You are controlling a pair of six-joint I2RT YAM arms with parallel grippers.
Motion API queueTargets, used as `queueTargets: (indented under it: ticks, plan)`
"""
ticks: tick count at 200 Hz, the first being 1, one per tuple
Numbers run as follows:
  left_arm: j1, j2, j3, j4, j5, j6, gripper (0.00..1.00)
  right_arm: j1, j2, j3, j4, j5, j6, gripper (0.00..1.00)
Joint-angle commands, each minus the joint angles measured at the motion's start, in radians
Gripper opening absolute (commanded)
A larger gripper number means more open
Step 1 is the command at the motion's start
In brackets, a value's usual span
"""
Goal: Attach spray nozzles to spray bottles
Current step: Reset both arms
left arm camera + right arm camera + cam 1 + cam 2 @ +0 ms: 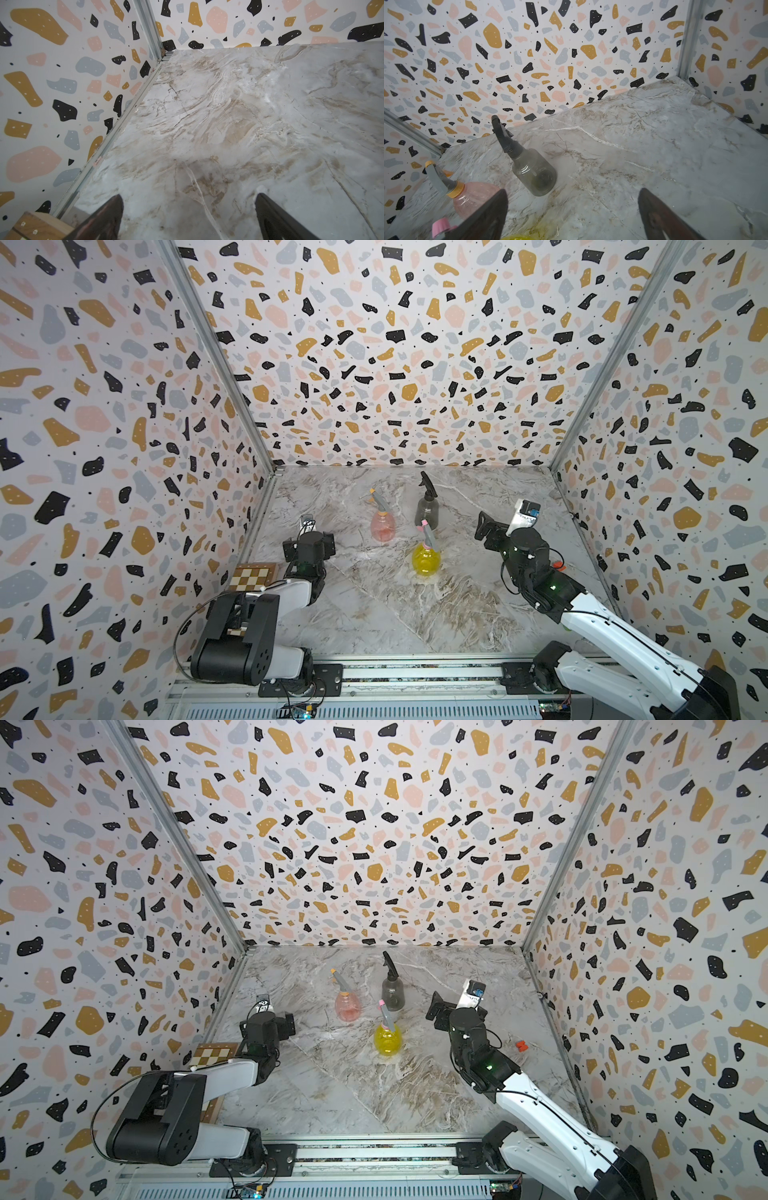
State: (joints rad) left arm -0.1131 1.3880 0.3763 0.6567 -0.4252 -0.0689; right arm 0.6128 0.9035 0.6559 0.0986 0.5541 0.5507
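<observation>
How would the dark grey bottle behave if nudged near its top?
Probably light: the grey bottle looks see-through and empty. Likely to tip if pushed high, since the black nozzle stands tall above it. Its smooth plastic may slip when squeezed.

Grey bottle stands near pink bottle — right gripper spread, empty.

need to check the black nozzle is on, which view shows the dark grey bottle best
The right wrist view: the dark grey bottle sits close and large, black nozzle on its neck. Both top views show it whole but small and far off. The left wrist view misses it.
</observation>
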Motion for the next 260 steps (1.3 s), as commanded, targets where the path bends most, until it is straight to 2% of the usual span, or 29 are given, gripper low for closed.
queueTargets:
  ticks: [1,9,22,37,54,64,79,110,139,161,184,202,223,260]
  plan:
    - [0.016,0.056,-0.069,0.256,0.068,0.027,0.99,-0.019,-0.032,-0.02,0.074,0.024,-0.045,1.0]
    - [0.022,0.096,-0.072,0.308,0.062,0.044,0.99,-0.027,-0.034,-0.028,0.095,0.002,-0.078,0.99]
    - [0.028,0.012,-0.034,0.091,0.094,-0.005,0.99,-0.036,-0.035,-0.034,0.126,-0.032,-0.131,1.0]
    - [0.03,0.055,-0.078,0.255,0.075,0.014,0.99,-0.05,-0.039,-0.042,0.157,-0.046,-0.172,1.0]
    - [0.03,0.015,-0.05,0.132,0.07,-0.008,0.99,-0.077,-0.05,-0.054,0.181,-0.041,-0.207,1.0]
    - [0.032,0.022,-0.066,0.183,0.069,-0.002,0.99,-0.105,-0.052,-0.068,0.206,-0.027,-0.233,1.0]
    - [0.032,0.02,-0.062,0.168,0.074,-0.002,0.99,-0.171,-0.036,-0.086,0.248,-0.016,-0.27,1.0]
    - [0.032,0.02,-0.06,0.161,0.073,-0.002,0.99,-0.293,0.087,-0.108,0.312,-0.016,-0.36,1.0]
    - [0.031,0.021,-0.06,0.166,0.072,0.0,0.99,-0.383,0.173,-0.229,0.499,-0.154,-0.455,1.0]
    - [0.032,0.02,-0.06,0.165,0.072,-0.001,0.99,-0.44,0.244,-0.29,0.593,-0.244,-0.479,1.0]
    - [0.031,0.02,-0.06,0.166,0.072,-0.001,0.99,-0.48,0.321,-0.319,0.66,-0.279,-0.487,1.0]
    - [0.032,0.021,-0.06,0.166,0.073,-0.001,0.99,-0.538,0.347,-0.36,0.779,-0.406,-0.474,1.0]
    - [0.032,0.021,-0.06,0.166,0.073,0.0,0.99,-0.575,0.407,-0.361,0.841,-0.457,-0.486,1.0]
    - [0.031,0.022,-0.059,0.164,0.072,-0.001,0.99,-0.569,0.52,-0.381,0.953,-0.496,-0.512,1.0]
